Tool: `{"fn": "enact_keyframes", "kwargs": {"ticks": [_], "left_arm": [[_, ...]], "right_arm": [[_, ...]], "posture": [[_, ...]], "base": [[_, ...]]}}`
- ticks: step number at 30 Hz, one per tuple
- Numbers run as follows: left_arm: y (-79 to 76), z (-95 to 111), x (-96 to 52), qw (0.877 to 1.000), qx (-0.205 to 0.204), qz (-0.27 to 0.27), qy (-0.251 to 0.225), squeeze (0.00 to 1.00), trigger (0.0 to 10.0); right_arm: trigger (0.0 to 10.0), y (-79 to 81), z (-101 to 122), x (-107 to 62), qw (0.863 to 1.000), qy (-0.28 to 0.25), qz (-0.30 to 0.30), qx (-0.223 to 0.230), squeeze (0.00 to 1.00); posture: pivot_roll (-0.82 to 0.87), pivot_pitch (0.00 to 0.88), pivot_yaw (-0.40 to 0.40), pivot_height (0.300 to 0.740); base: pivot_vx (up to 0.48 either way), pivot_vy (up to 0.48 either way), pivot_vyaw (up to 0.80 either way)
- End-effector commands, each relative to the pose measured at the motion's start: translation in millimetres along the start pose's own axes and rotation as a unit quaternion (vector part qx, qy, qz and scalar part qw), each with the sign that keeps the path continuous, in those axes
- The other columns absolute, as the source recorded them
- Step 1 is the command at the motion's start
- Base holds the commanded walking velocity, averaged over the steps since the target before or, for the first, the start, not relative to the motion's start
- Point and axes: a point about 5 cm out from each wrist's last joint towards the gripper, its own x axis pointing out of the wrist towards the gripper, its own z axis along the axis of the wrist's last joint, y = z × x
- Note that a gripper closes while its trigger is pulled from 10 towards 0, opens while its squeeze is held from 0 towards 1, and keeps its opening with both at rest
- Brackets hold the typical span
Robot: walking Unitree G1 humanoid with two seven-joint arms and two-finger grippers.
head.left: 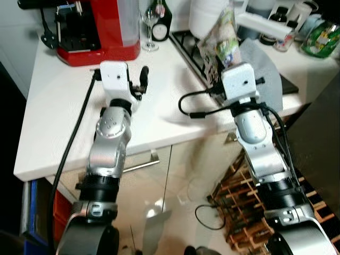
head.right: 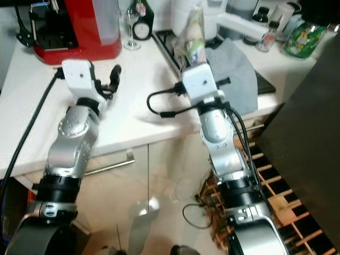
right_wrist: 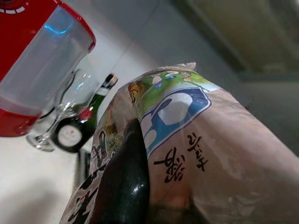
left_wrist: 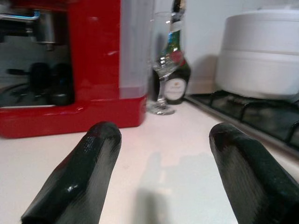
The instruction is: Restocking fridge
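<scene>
Crinkled plastic food packet (head.left: 222, 38) with green, blue and black print, clamped in the right gripper (head.left: 217, 69) and held up off the white countertop (head.left: 64, 111), over the edge of the black gas hob (head.left: 188, 45). Right wrist view: one black finger (right_wrist: 122, 184) pressed against the packet's side. Left gripper (left_wrist: 161, 175) low over the bare counter, fingers spread apart, nothing between them. Ahead of it stand a red coffee machine (head.left: 98, 29), a clear wine glass (head.left: 149, 24) and a dark green bottle (head.left: 160, 21). Grey cloth (head.left: 265, 66) lies over the hob.
</scene>
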Motion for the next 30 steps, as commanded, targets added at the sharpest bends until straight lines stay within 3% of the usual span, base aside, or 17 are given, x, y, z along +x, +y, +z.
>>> {"fn": "enact_keyframes", "kwargs": {"ticks": [1, 5, 10, 17, 30], "left_arm": [[-3.4, 6.6, -0.7, 1.0, 0.009, 0.009, -0.018, 0.0, 10.0], [-5.2, 7.7, -3.3, 0.999, 0.024, 0.031, -0.028, 0.0, 10.0], [-8.2, 3.2, -4.5, 0.998, 0.025, 0.054, -0.022, 0.0, 10.0], [-9.4, -3.3, -1.6, 0.997, 0.051, 0.054, -0.015, 0.0, 10.0], [-9.9, -0.1, 3.2, 0.996, 0.062, 0.055, -0.026, 0.0, 10.0]], "right_arm": [[0.0, -6.6, 6.4, -1.0, 0.999, -0.028, -0.019, -0.018, 0.0], [0.0, -4.8, -3.0, -7.4, 0.999, -0.013, -0.018, -0.025, 0.0], [0.0, 4.1, -19.2, -15.9, 1.0, 0.024, 0.006, 0.013, 0.0], [0.0, 7.1, -34.6, -17.1, 0.994, 0.081, -0.006, 0.076, 0.0], [0.0, 10.5, -35.2, -22.7, 0.994, 0.073, 0.004, 0.086, 0.0]], "posture": [[-0.02, 0.0, -0.047, 0.74], [-0.01, 0.0, -0.059, 0.74], [-0.01, 0.0, -0.066, 0.74], [-0.04, 0.0, -0.04, 0.74], [-0.04, 0.0, -0.036, 0.74]], "base": [[0.0, 0.0, 0.0], [0.0, 0.0, 0.0], [-0.112, 0.0, 0.0], [-0.287, 0.0, 0.0], [-0.287, 0.0, 0.0]]}}
